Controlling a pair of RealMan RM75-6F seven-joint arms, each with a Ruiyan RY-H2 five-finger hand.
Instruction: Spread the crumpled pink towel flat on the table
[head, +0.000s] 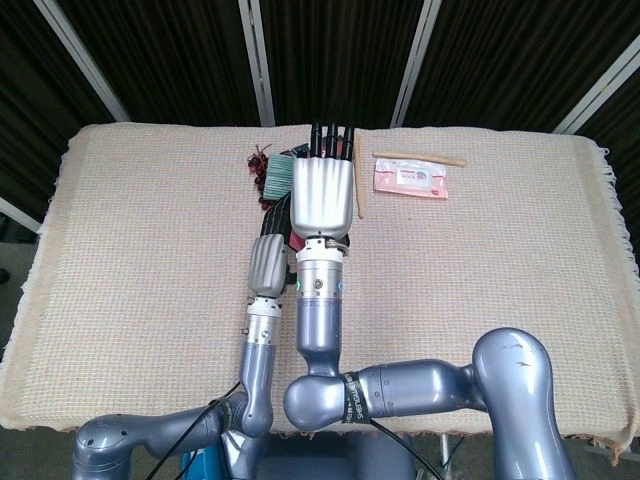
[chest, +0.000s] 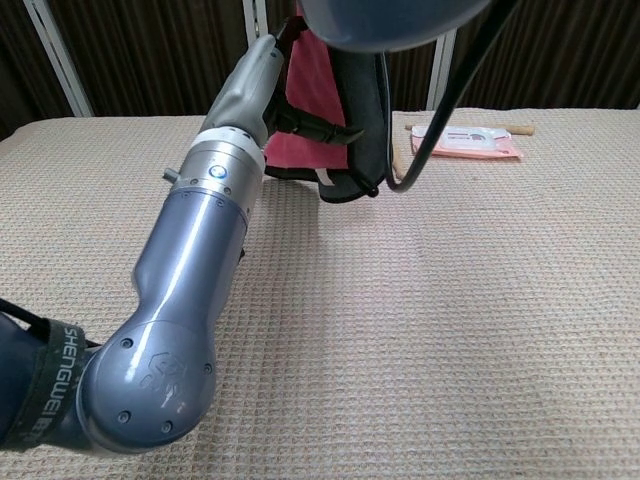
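My right hand (head: 322, 196) is raised over the far-middle of the worktop (head: 150, 240), palm down, fingers pointing far. The pink towel (chest: 312, 110) hangs under it in the chest view, so I judge it's gripped there, tho the actual pinch is hidden by the arm. My left hand (head: 268, 262) sits just left of the right, fingers reaching into the dark-red cloth; the chest view shows black fingers (chest: 318, 130) across the towel's front, but they're open, not pinching it.

Towel is off the worktop, bunched & hanging from my right hand only, lower hem near the woven cloth surface.

To do this step well, imo: get 2 separate corners, one per hand, before pulling apart. Pull hands left & right slowly till the top edge goes taut, w/o yanking it out of a weak pinch. Then lower the near hem first & drag toward me so it lays w/o folds.

Watch the far side: wooden stick (head: 358, 186), pink packet (head: 411, 180) & a small brush-like item (head: 270, 172) lie close; towel could snag or sweep them.
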